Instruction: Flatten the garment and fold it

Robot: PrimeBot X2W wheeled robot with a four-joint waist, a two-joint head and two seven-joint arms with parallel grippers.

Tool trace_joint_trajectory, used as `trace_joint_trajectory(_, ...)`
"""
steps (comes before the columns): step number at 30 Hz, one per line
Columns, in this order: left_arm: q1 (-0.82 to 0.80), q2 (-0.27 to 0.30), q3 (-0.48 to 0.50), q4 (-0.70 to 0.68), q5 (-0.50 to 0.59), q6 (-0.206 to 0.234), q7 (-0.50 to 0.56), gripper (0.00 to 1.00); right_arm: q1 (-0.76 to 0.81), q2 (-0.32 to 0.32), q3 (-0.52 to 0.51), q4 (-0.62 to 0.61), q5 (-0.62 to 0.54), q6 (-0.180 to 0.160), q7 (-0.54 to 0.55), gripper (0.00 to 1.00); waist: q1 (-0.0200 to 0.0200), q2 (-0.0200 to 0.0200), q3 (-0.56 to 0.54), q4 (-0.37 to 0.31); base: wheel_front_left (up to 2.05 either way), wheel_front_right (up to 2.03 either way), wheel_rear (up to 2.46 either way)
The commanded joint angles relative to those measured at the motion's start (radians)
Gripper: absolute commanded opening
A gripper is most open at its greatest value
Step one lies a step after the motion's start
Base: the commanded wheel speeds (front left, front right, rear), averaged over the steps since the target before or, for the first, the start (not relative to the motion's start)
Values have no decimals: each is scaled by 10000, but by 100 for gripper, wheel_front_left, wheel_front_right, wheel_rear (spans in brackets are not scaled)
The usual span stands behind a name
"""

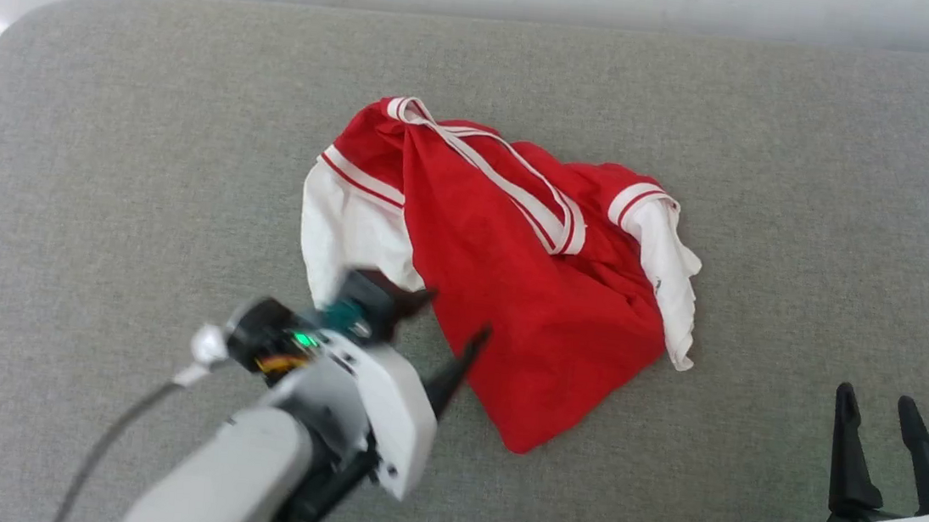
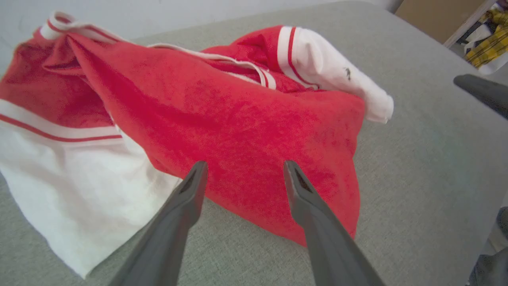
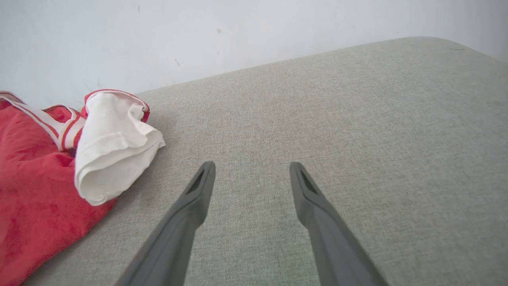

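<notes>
garment (image 1: 546, 303) is found crumpled mid-frame, just beyond the left gripper (image 1: 455, 313), fingers spread; right gripper (image 1: 876, 394), also spread, is placed well apart.

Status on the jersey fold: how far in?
Done: nothing yet; the garment lies crumpled in a heap on the grey cushion. In hand: left tool is open at the red near edge, gripping nothing. Right tool is open, apart from the cloth. Left: flatten it, then all the folds.
</notes>
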Motion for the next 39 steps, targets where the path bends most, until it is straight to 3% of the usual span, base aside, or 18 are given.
trace_joint_trajectory(1,29,-150,-328,446,299,76,227,100,11,5,-14,-128,-100,-6,40,100,3,0,89,-92,0,0,0)
trace_joint_trajectory(9,-466,-666,-1031,1890,529,-243,623,100,10,5,-113,-335,-125,-6,157,100,3,0,401,-492,0,0,0)
trace_joint_trajectory(15,-853,-659,-1712,3270,1027,-557,1102,100,-50,5,-198,-432,-83,-6,151,100,3,0,503,-796,0,0,0)
trace_joint_trajectory(16,-883,-689,-1733,3414,1025,-567,1109,35,-56,5,-218,-433,-77,-6,146,100,3,0,493,-813,0,0,0)
trace_joint_trajectory(17,-897,-706,-1736,3535,1027,-539,1104,0,-61,5,-232,-426,-75,-6,143,100,3,0,469,-828,0,0,0)
trace_joint_trajectory(23,-951,-932,-1475,3349,766,-523,390,0,-4,5,-383,-363,-105,-6,135,100,3,0,108,-666,0,0,0)
trace_joint_trajectory(29,-388,-1087,-1123,1710,-139,-576,284,0,86,5,-395,-392,-175,-6,246,100,3,0,-465,-458,0,0,0)
trace_joint_trajectory(33,581,-907,-1266,-81,-1116,-692,1129,0,306,5,-430,-433,-192,-6,364,100,3,0,-824,-353,0,0,0)
trace_joint_trajectory(39,2118,45,-1879,-2183,-2368,-628,2966,0,565,5,-419,-554,-174,-6,505,100,3,0,-1008,-215,0,0,0)
